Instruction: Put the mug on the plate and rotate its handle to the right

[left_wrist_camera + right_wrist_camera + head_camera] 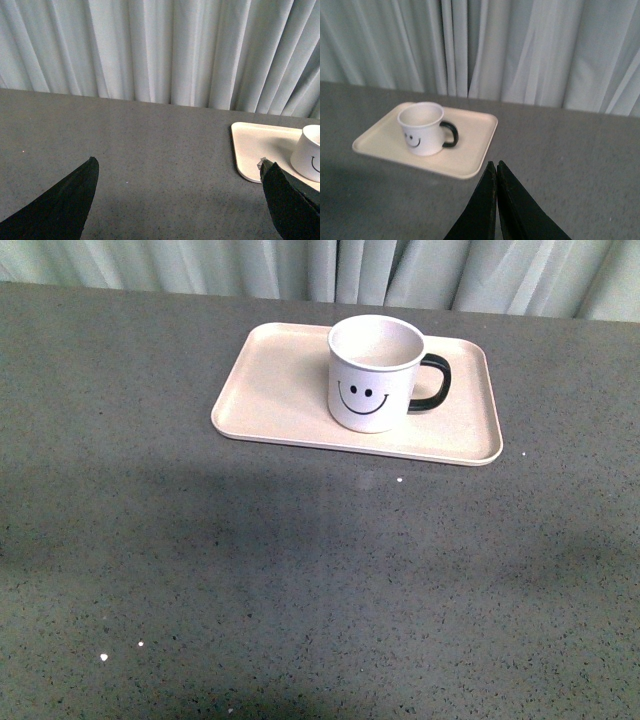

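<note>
The white smiley-faced mug (pixel 372 375) stands upright on the pale pinkish-beige rectangular plate (pixel 270 390), ahead of both tools: left tool (pixel 180 200) spread wide, right tool (pixel 496 172) closed, empty.

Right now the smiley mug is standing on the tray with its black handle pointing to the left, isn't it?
Not quite. The mug does stand on the tray, smiley face toward the camera, but its black handle points to the right, not the left. The front view shows this plainly.
</note>
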### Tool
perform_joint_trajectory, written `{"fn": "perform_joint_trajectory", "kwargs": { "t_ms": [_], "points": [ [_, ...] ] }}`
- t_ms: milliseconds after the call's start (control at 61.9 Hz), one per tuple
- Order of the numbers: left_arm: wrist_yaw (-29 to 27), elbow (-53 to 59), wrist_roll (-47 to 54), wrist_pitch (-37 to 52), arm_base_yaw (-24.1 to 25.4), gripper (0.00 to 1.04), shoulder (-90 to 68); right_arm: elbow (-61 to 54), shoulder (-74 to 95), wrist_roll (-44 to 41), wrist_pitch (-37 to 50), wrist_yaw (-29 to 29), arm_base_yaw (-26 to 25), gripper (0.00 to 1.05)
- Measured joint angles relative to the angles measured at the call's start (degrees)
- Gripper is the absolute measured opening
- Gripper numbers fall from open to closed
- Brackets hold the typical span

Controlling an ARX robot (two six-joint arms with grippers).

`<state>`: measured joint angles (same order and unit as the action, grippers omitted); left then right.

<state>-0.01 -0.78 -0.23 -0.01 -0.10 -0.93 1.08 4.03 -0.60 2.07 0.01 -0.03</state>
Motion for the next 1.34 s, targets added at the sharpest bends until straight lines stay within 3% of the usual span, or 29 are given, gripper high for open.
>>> {"fn": "perform_joint_trajectory", "kwargs": {
  "t_ms": [226,646,743,1341],
  "points": [
    [0.02,0.00,0.00,0.00,0.00,0.95,0.00,0.00,-3.65,0.00,-1.88,0.00,0.00,0.02],
    [0.02,0.00,0.00,0.00,0.00,0.95,0.00,0.00,-3.69,-0.02,-1.88,0.00,0.00,0.76],
    [0.02,0.00,0.00,0.00,0.00,0.95,0.00,0.00,-3.69,0.02,-1.88,0.00,0.00,0.97],
    [0.02,0.00,0.00,0.00,0.00,0.95,0.00,0.00,-3.69,0.02,-1.88,0.02,0.00,0.96]
  ]
}}
